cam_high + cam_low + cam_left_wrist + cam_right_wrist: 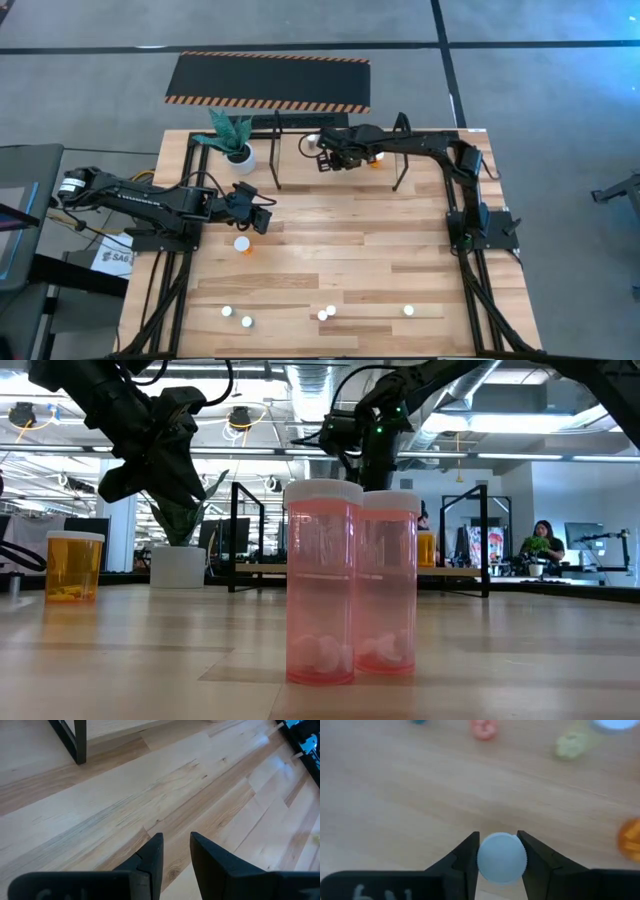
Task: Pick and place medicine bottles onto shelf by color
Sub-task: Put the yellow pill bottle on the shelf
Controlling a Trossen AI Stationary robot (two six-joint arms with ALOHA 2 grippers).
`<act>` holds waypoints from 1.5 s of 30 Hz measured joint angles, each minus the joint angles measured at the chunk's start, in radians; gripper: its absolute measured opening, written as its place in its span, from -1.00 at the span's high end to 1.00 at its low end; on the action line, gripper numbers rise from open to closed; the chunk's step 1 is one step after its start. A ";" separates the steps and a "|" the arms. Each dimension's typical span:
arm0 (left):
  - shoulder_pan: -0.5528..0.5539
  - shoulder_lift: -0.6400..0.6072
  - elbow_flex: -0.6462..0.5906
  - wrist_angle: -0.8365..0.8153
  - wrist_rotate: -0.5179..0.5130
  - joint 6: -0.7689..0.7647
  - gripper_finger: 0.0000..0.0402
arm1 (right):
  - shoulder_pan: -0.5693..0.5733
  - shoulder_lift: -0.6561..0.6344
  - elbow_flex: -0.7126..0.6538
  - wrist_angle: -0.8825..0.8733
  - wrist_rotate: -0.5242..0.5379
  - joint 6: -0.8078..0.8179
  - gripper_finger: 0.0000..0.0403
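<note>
My right gripper (324,160) hangs over the left part of the black tube shelf (400,150) at the table's far side, shut on a bottle of which only the round white cap (501,857) shows. Blurred pink (484,729), greenish (572,742) and orange (630,837) bottles lie below it. My left gripper (266,217) hovers left of the table's middle, slightly open and empty (176,851). An orange bottle (242,244) stands just nearer than it. Two pink bottles (320,580) stand upright near the front edge, with other white-capped ones (227,311). My right gripper pinches the white cap's ribbed rim (481,856) between its two fingers, one on each side. The fingers point down from above. The bottle's body is hidden under the cap, and it hangs clear of the wooden surface below.
A white pot with a green plant (240,156) stands at the shelf's left end. A black mat with striped orange edges (268,82) lies on the floor beyond the table. Bare wood spans the table's middle (350,240). A person (545,540) sits far off in the room.
</note>
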 joint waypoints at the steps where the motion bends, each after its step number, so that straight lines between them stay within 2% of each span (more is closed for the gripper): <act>1: 0.000 0.000 0.000 0.000 0.000 0.000 0.59 | -0.006 -0.001 0.000 -0.008 0.000 0.010 0.32; 8: 0.000 0.000 0.000 0.000 0.000 0.000 0.59 | -0.037 -0.023 -0.003 -0.059 0.000 0.049 0.35; 28: 0.000 0.000 0.000 0.000 0.000 0.000 0.59 | -0.044 -0.015 -0.001 -0.088 0.131 0.176 0.31; 35: 0.000 0.000 0.000 0.000 0.000 0.000 0.59 | -0.042 -0.016 -0.001 -0.067 0.170 0.180 0.31; 45: 0.000 0.000 0.000 0.000 0.000 0.000 0.59 | -0.034 -0.016 -0.001 -0.056 0.171 0.178 0.31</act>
